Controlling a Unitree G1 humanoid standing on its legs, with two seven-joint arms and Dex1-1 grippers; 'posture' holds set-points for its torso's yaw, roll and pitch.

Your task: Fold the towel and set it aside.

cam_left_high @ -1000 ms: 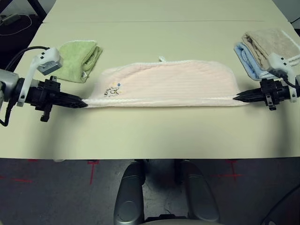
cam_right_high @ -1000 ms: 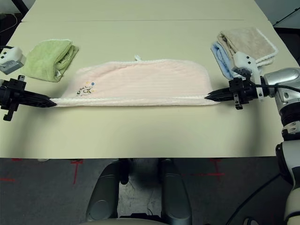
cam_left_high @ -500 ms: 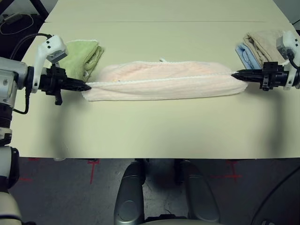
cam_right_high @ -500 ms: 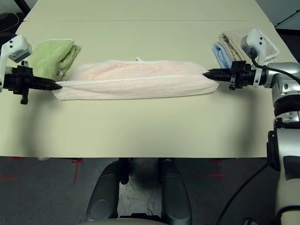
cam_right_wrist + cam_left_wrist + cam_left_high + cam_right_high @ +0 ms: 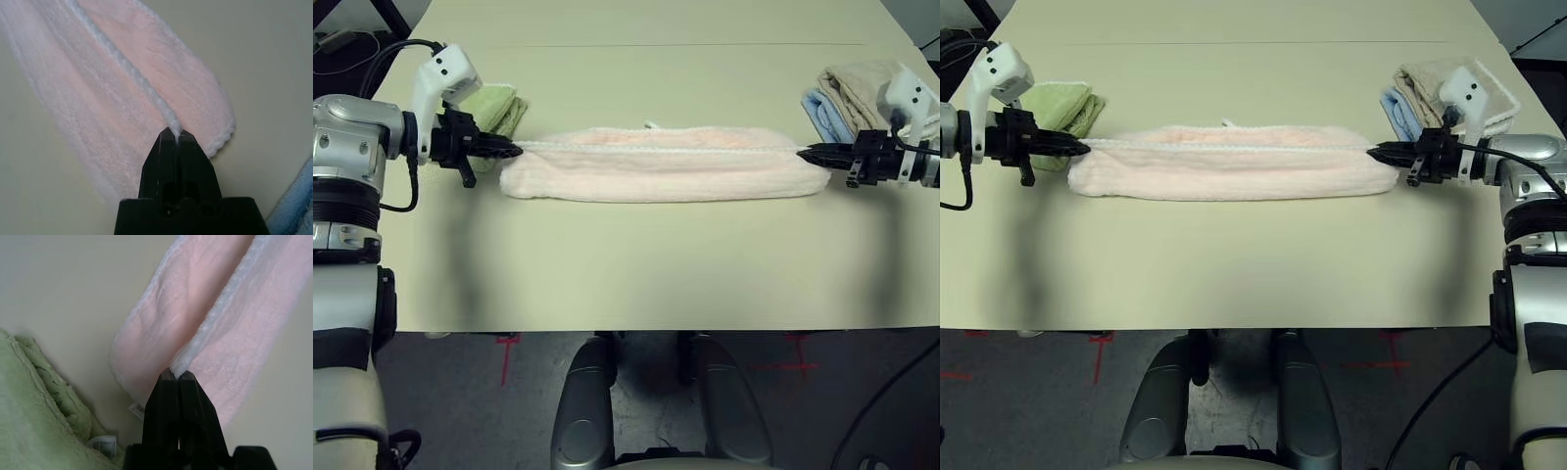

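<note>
The pale pink towel (image 5: 661, 164) lies as a long narrow band across the middle of the bench (image 5: 636, 264), running left to right, with its whitish stitched edging along the far side. The left gripper (image 5: 512, 151) has its fingers pressed together on the edging at the towel's left end; the right gripper (image 5: 806, 152) has its fingers pinched the same way on the right end.

The left wrist view shows what the head views do not: the black fingers (image 5: 168, 396) closed tight on a corner of white edging, two pink layers spreading away from the pinch, and a small white tag (image 5: 103, 444) on the green folded towel (image 5: 34, 416) just beside it. The right wrist view shows the stitched cord running straight into the closed fingers (image 5: 176, 152), with a sliver of the light blue towel (image 5: 293, 205) at one side. In the head views the light blue towel sits under a beige towel (image 5: 867, 88) at the far right, the green one at the far left behind the left gripper.

Compared with a second ago, the towel's near edge has been carried over to the far side, so the embroidered mark is now folded under, and both grippers sit farther from the robot.
</note>
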